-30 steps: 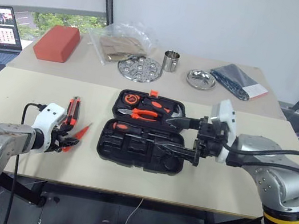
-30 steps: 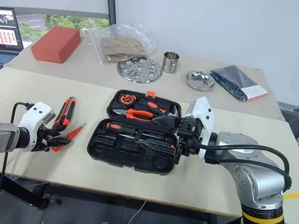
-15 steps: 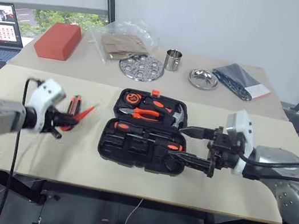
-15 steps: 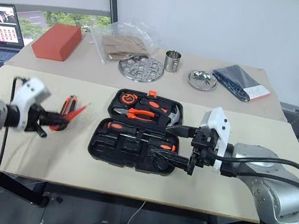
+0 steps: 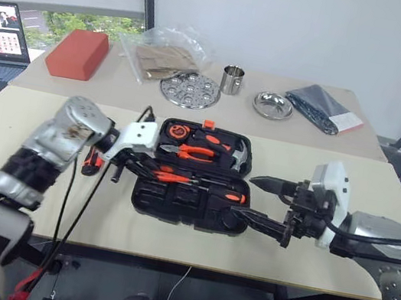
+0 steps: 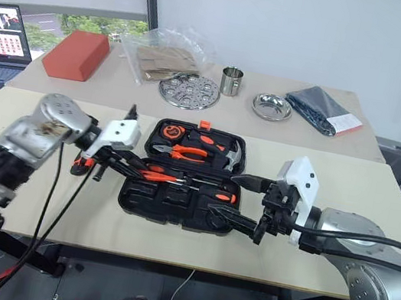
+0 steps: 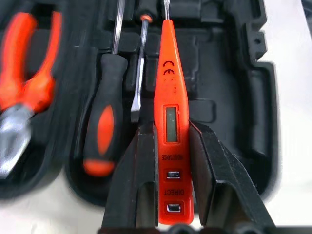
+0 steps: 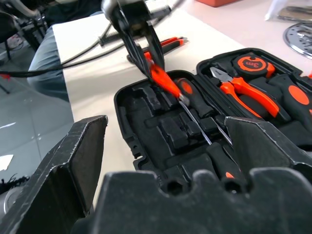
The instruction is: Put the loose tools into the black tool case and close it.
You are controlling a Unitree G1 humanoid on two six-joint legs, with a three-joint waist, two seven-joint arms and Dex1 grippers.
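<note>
My left gripper (image 7: 165, 161) is clamped on the slim orange tester pen (image 7: 170, 112), holding it over the near half of the open black tool case (image 5: 197, 213), just beside a seated screwdriver (image 7: 105, 129). My right gripper (image 6: 242, 201) hangs with fingers spread wide at the case's right end, touching nothing. The utility knife (image 5: 89, 162) lies on the table (image 5: 38, 191), left of the case.

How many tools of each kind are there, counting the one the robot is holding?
Screwdrivers: 2
Pliers: 1
Hammer: 1
Tape measure: 1
Tester pen, held between the left fingers: 1
Utility knife, on the table beside the case: 1
Total: 7
</note>
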